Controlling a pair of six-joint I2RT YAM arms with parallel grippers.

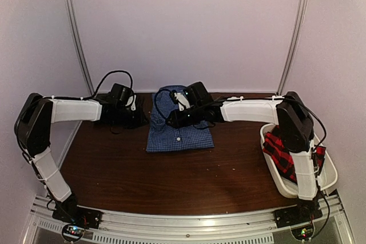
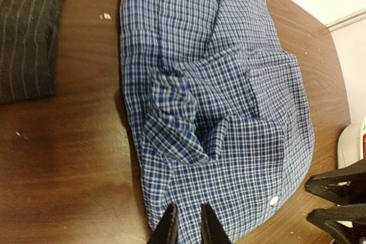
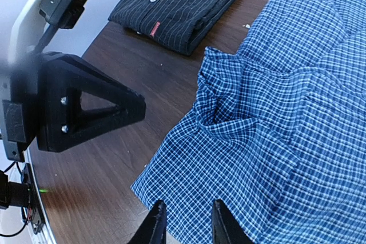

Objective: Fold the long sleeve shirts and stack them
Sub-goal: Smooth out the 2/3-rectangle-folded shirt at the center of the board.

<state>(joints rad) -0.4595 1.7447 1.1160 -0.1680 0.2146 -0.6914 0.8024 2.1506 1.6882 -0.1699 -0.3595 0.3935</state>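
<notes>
The blue shirt (image 1: 179, 123) lies folded mid-bench (image 1: 143, 170), one sleeve bunched on top, bare wood along its near edge. The dark shirt (image 3: 186, 1) lies apart to its left; the plaid shirt (image 1: 283, 151) fills the tub (image 1: 329, 178) at right. Left tool (image 2: 187, 227) and right tool (image 3: 186, 222) hover at the blue shirt's left edge and over its middle, fingers narrowly parted, pinching nothing.

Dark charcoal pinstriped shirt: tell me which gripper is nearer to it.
Left. The left gripper hovers near the dark charcoal pinstriped shirt at the blue checked shirt's left edge; the right gripper sits farther off, above that blue shirt's middle.
</notes>
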